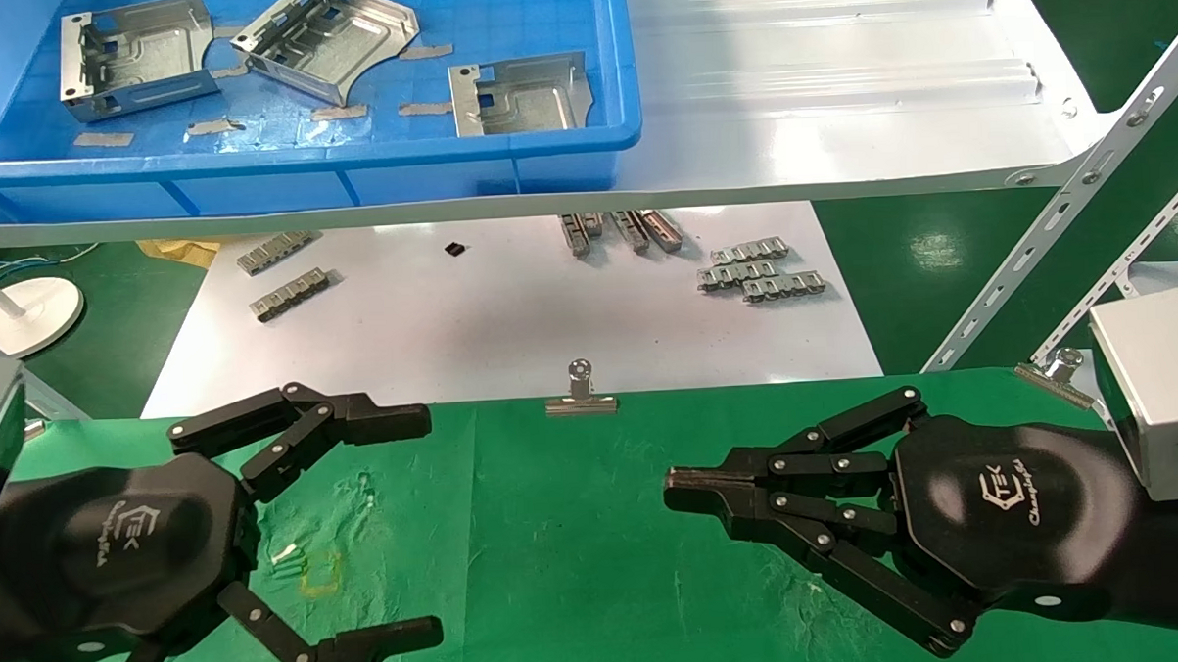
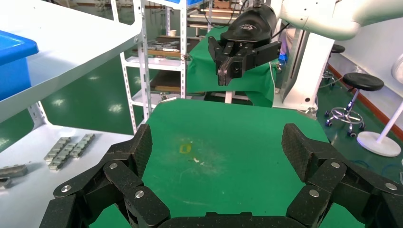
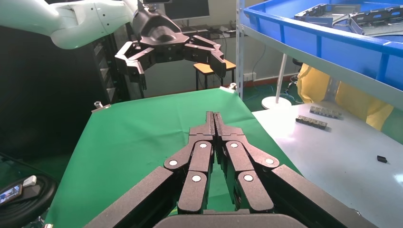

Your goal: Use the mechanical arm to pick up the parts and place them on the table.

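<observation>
The head camera looks forward and down from above both arms, taking in the green counter (image 1: 576, 527), the white sheet (image 1: 510, 314) beyond it and the blue bin (image 1: 582, 140) on the shelf. The left wrist camera sits close behind the left end effector (image 2: 216, 147) and faces across the counter to the right end effector (image 2: 227, 71) opposite. The right wrist camera sits close behind the right end effector (image 3: 214, 118) and faces back at the left end effector (image 3: 176, 61). All three share the counter.
</observation>
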Action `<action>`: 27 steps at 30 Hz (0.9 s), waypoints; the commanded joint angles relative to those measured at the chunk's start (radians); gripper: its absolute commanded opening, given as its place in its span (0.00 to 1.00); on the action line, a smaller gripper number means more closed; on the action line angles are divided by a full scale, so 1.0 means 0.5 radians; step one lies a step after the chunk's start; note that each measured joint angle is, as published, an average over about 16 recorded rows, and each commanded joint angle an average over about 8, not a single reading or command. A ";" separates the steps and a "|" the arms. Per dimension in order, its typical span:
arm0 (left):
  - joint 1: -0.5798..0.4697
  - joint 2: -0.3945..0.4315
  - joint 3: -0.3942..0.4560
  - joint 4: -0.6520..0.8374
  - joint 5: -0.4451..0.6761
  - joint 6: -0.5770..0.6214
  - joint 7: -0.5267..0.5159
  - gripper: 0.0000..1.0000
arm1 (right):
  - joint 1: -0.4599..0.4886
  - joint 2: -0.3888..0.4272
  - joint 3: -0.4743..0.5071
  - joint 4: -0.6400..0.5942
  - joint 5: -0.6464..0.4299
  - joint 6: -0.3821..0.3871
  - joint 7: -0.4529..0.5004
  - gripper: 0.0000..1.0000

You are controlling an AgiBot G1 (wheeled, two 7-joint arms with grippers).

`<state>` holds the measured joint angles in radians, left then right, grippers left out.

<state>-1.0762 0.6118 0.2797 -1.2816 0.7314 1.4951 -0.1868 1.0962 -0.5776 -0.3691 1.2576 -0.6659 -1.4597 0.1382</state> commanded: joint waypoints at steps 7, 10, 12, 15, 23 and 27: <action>0.000 0.000 0.000 0.000 0.000 0.000 0.000 1.00 | 0.000 0.000 0.000 0.000 0.000 0.000 0.000 0.00; 0.000 0.000 0.000 0.000 0.000 0.000 0.000 1.00 | 0.000 0.000 0.000 0.000 0.000 0.000 0.000 0.00; 0.000 0.000 0.000 -0.001 0.000 0.000 0.000 1.00 | 0.000 0.000 0.000 0.000 0.000 0.000 0.000 0.00; -0.003 -0.001 -0.002 0.001 0.001 -0.004 0.001 1.00 | 0.000 0.000 0.000 0.000 0.000 0.000 0.000 0.00; -0.356 0.100 0.021 0.162 0.129 -0.077 -0.030 1.00 | 0.000 0.000 0.000 0.000 0.000 0.000 0.000 0.00; -0.782 0.274 0.082 0.537 0.290 -0.138 -0.037 1.00 | 0.000 0.000 0.000 0.000 0.000 0.000 0.000 0.00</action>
<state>-1.4589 0.7526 0.3222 -0.9848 0.8887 1.3990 -0.1864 1.0963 -0.5776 -0.3692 1.2575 -0.6659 -1.4597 0.1382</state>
